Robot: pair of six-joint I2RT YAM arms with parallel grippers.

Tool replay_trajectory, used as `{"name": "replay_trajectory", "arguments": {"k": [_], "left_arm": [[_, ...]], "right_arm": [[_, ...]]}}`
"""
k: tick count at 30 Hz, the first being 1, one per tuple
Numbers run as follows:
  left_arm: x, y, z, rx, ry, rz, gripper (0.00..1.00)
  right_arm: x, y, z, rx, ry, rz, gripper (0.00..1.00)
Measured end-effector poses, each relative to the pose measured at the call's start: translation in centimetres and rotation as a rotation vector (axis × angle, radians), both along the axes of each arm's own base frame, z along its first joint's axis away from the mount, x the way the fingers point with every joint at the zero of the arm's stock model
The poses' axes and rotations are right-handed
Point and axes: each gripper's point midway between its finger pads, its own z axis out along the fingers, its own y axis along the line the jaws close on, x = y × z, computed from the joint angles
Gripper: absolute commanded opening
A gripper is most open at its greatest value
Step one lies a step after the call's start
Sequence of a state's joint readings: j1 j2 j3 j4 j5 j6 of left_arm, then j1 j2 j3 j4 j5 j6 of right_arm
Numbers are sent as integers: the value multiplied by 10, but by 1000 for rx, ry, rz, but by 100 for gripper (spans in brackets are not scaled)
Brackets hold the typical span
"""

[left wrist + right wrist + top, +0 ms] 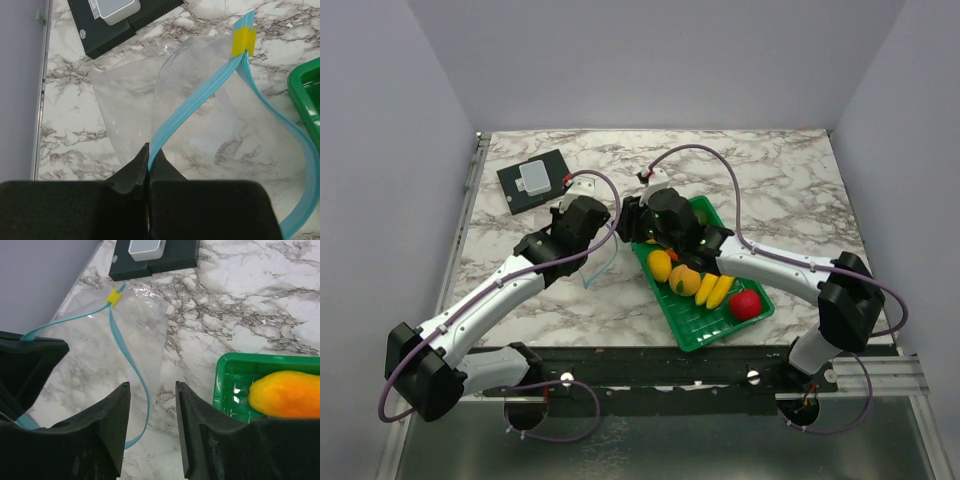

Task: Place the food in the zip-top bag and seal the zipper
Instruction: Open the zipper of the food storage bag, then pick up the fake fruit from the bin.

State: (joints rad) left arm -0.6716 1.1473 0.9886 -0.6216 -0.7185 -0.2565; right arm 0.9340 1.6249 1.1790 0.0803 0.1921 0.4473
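Left end effector (149, 156) is clamped on the zipper (200, 102), lifting one lip of the bag (125, 95) off the desk (800, 190); right end effector (151, 390) stands apart and empty, and the food (684, 280) lies in the tray (705, 338) beside the bag. With one lip held, the floppy mouth may sag shut, so a piece could snag the strip, pull it free, or roll onto the desk.

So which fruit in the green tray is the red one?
The apple, at the tray's near right corner beside the bananas; the other fruits are yellow, orange or green.
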Motion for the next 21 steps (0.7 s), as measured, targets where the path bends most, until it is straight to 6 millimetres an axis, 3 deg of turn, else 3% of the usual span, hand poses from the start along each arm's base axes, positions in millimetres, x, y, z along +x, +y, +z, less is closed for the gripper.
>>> {"name": "replay_trajectory", "arguments": {"k": [4,10,21], "left_arm": [[0,-3,-4,-2,14,-11,0],[1,-5,-5,-8,16,-16,0],[0,-7,-7,-18,24,-29,0]], "right_arm": [[-3,-4,15,18,-19,5,55],[-12,-18,22,-11,-35,15,61],[-41,-73,22,-59,-45,-20,69]]}}
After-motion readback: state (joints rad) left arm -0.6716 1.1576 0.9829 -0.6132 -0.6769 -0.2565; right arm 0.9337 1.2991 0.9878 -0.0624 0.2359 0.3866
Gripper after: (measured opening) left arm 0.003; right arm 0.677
